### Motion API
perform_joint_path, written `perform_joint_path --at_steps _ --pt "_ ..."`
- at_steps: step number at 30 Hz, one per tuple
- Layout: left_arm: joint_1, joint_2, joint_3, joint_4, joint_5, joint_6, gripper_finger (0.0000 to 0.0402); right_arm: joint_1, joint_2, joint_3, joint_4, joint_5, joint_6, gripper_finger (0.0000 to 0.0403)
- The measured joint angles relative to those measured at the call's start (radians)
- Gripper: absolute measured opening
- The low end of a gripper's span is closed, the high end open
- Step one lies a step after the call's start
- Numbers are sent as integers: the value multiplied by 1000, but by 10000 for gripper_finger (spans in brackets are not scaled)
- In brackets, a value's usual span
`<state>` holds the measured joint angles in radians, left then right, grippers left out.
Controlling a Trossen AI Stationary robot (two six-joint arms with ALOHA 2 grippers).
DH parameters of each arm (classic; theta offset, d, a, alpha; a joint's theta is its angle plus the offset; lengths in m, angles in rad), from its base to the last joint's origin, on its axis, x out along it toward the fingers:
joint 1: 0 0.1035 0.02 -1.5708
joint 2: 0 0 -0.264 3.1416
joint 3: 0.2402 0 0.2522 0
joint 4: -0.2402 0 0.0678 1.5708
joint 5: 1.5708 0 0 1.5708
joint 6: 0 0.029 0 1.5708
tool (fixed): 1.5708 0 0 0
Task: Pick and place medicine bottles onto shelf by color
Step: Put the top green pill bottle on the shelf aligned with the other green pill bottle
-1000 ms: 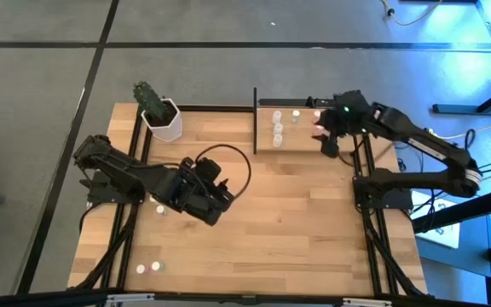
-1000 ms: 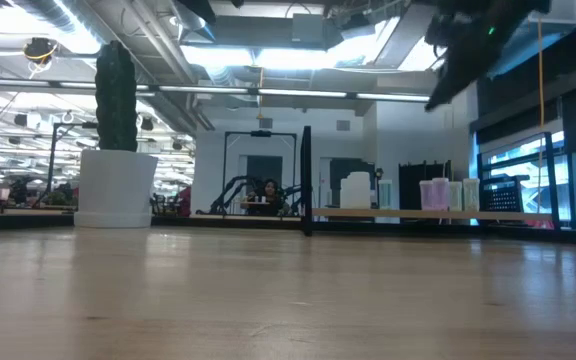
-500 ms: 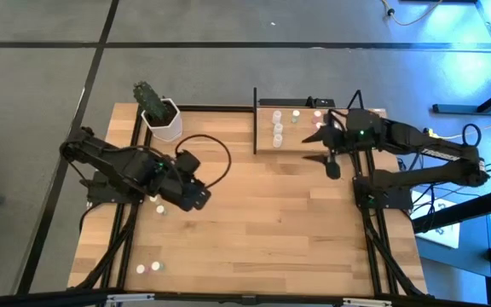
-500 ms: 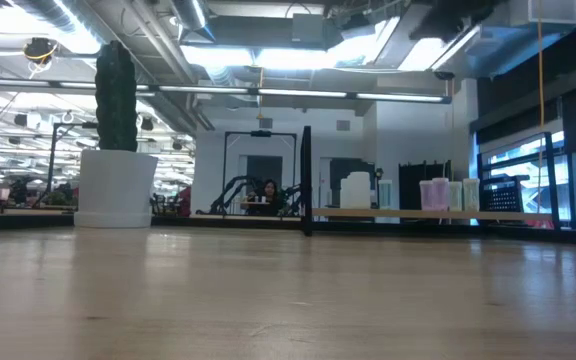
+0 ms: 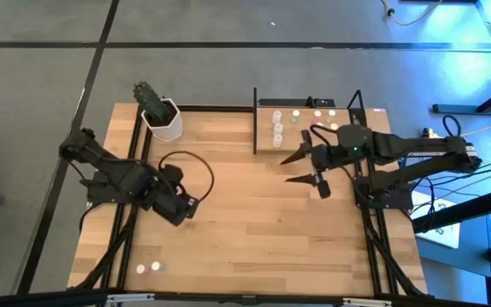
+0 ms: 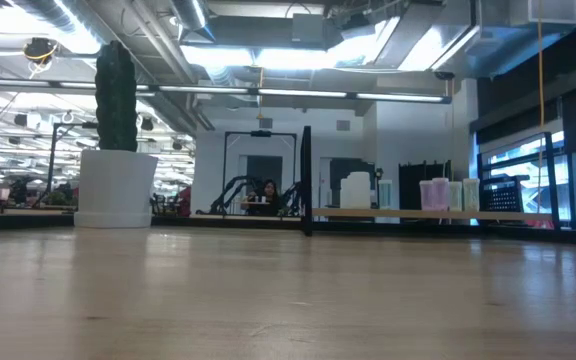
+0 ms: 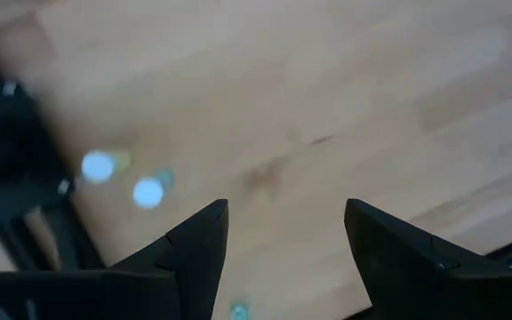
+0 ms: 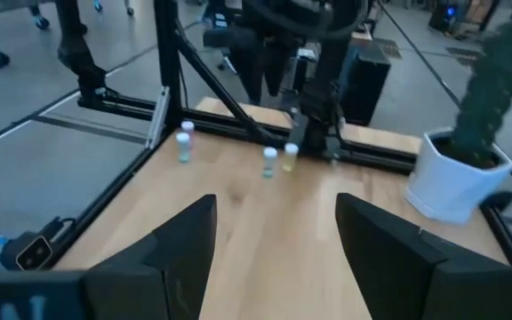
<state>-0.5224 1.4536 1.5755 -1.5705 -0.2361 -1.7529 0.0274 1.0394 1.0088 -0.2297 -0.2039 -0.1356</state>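
Two grippers are both gaping, jaws empty: your right gripper (image 5: 299, 168) is backing off the shelf (image 5: 307, 136) and its medicine bottles (image 5: 277, 130); your left gripper (image 5: 182, 213) is retreating toward the desk's (image 5: 254, 230) left edge.

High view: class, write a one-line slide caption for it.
Both open grippers, left and right, hover empty over the table; bottles stand on the shelf.
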Motion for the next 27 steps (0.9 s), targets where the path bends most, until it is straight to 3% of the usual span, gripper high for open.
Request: perform_joint_path --at_steps 9,14,22,27 --pt "-84 0 -173 8 64 -346 220 5 78 0 87 1 -3 233" --pt "-101 0 -303 31 174 -506 220 5 80 0 93 1 -4 233" --pt "-115 0 -492 218 142 -563 220 2 77 0 93 1 -28 233" --pt "-116 0 -552 242 141 -545 220 1 77 0 92 1 -27 233"
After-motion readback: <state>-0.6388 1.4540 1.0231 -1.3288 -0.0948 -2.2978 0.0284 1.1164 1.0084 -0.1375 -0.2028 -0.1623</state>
